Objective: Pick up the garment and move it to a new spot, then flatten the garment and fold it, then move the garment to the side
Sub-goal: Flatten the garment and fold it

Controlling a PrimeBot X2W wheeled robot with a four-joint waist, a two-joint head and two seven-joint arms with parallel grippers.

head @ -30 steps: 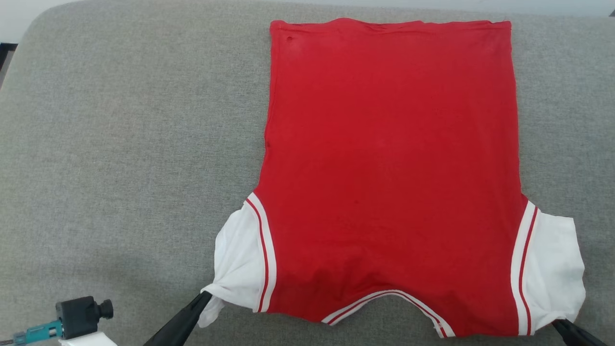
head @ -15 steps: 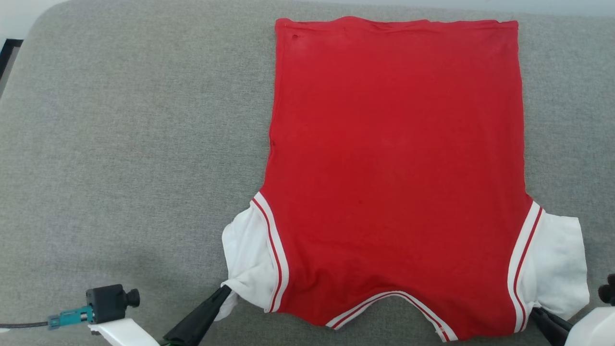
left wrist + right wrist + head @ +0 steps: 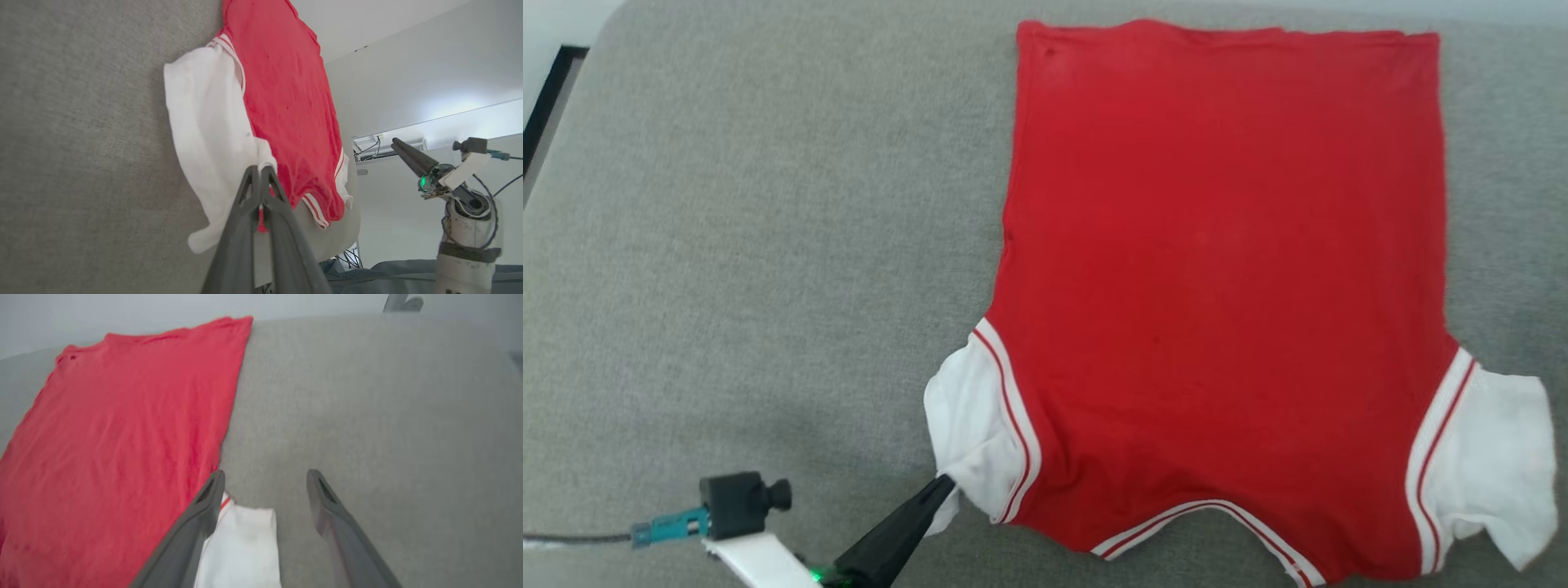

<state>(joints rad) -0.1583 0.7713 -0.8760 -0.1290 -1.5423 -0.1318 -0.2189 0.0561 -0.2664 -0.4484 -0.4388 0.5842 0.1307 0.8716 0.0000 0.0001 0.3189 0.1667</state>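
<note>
"While the left gripper (image 3: 944, 483) pinches the white sleeve (image 3: 968, 425), where's the right gripper (image 3: 266, 475)?"

"Spread, above the other sleeve (image 3: 245, 547). The garment (image 3: 1225, 269) lies flat on the grey cushion (image 3: 768, 245); I'd draw that bunched sleeve gently outward, low, without dragging the body."

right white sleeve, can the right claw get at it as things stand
Probably yes: the right claw is open close by the sleeve, with nothing between them.
</note>
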